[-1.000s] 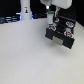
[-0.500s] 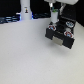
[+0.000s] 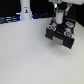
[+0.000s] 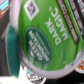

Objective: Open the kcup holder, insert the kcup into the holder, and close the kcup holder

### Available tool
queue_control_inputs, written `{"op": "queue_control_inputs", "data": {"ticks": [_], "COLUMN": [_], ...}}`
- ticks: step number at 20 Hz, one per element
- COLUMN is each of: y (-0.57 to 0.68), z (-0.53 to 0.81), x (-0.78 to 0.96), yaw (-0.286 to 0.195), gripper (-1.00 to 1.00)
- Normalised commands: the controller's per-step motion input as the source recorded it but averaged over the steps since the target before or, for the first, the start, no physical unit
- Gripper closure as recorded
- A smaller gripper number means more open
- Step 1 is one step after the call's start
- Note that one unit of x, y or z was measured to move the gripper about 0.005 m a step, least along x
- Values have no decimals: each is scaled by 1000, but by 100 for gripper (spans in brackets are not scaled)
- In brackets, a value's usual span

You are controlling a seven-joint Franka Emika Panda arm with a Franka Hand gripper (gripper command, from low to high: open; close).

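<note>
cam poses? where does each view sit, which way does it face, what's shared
Exterior view: off the arm, angled down over the white table at the kcup holder; the arm and claw hang above it.
Wrist view: on the wrist, close on the kcup's green top; a teal claw fingertip shows at the left edge.
Shared: the holder area; the kcup only shows clearly at the wrist.

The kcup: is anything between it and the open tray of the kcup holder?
Nothing visible. The tool hangs right above the kcup holder, whose tray is pulled out. In the wrist view the kcup fills the frame, hiding the slot beneath.
</note>
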Motion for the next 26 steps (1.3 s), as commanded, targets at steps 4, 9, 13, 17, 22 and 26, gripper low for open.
{"op": "queue_control_inputs", "data": {"ticks": [4, 9, 13, 17, 22, 26], "y": [479, 263, 36, -9, 99, 234], "z": [-6, -92, -173, -175, 76, 466], "x": [175, 121, 33, 41, 36, 11], "yaw": [78, 67, 19, 2, -1, -6], "gripper": [100, 100, 100, 100, 100, 100]}}
